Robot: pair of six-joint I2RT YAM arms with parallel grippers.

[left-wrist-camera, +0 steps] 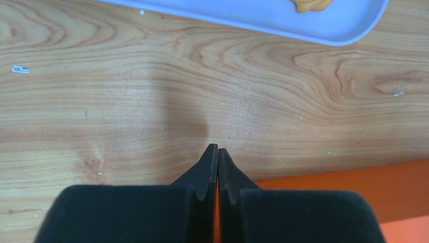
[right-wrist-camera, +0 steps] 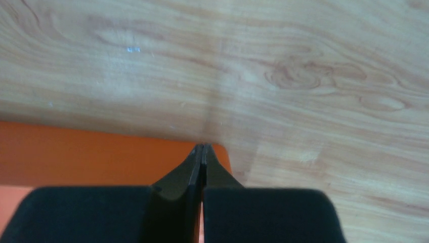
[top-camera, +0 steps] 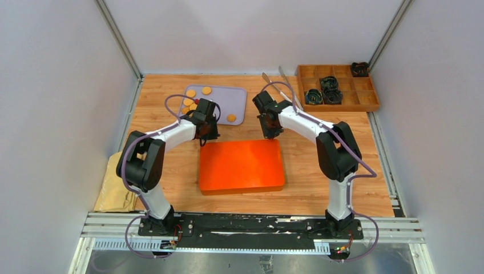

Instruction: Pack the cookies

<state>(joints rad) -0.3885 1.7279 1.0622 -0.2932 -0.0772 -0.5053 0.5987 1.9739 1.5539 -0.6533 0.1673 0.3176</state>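
Several golden orange cookies [top-camera: 206,90] lie on a lavender tray [top-camera: 220,103] at the back left. One cookie [left-wrist-camera: 311,4] shows at the top edge of the left wrist view, on the tray [left-wrist-camera: 243,14]. A flat closed orange box [top-camera: 241,165] lies in the middle. My left gripper [top-camera: 204,138] is shut and empty at the box's far left corner; the left wrist view shows it [left-wrist-camera: 218,147] over bare wood beside the box [left-wrist-camera: 354,182]. My right gripper [top-camera: 271,135] is shut and empty at the box's far right corner [right-wrist-camera: 203,147].
A wooden compartment tray [top-camera: 365,105] at the back right holds a few dark fluted cups [top-camera: 330,85]. Metal tongs [top-camera: 285,80] lie left of it. A brown paper bag [top-camera: 116,185] lies at the table's left edge.
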